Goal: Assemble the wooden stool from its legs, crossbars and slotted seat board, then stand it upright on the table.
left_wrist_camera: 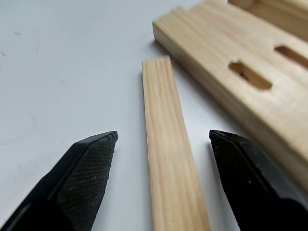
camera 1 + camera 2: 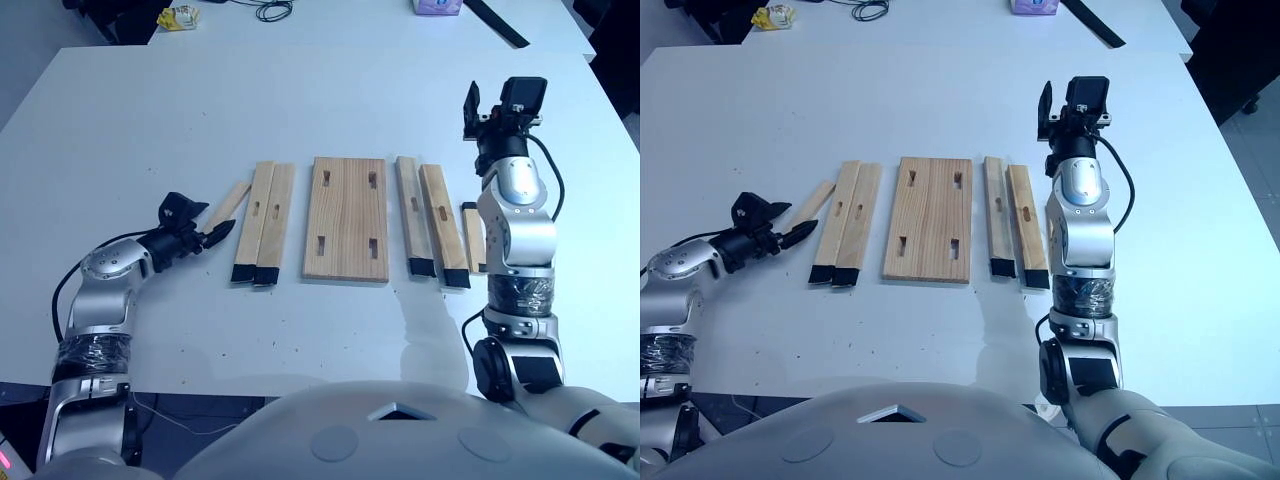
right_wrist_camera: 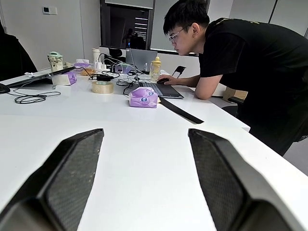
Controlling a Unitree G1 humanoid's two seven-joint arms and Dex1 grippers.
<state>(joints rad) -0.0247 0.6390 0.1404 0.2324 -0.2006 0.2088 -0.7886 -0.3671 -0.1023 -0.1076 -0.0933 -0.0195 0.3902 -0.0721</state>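
The slotted seat board [image 2: 347, 218] lies flat in the middle of the white table [image 2: 150, 110]. Two legs [image 2: 265, 222] with black ends lie side by side to its left, and two more legs [image 2: 428, 222] lie to its right. A thin crossbar [image 2: 230, 204] rests left of the left pair. My left gripper [image 2: 218, 236] is open low over the table, one finger [image 1: 86, 173] on each side of this crossbar's [image 1: 168, 159] near end. A short crossbar [image 2: 472, 238] lies beside my right arm. My right gripper [image 3: 144, 132] is open and empty, raised well above the table right of the parts [image 2: 478, 108].
A second white table behind holds a purple tissue pack [image 2: 437, 6], a black strap [image 2: 497, 22] and a yellow item [image 2: 180, 17]. Bare tabletop stretches beyond the parts and to the far left. The table's front edge [image 2: 250, 372] runs close below the parts.
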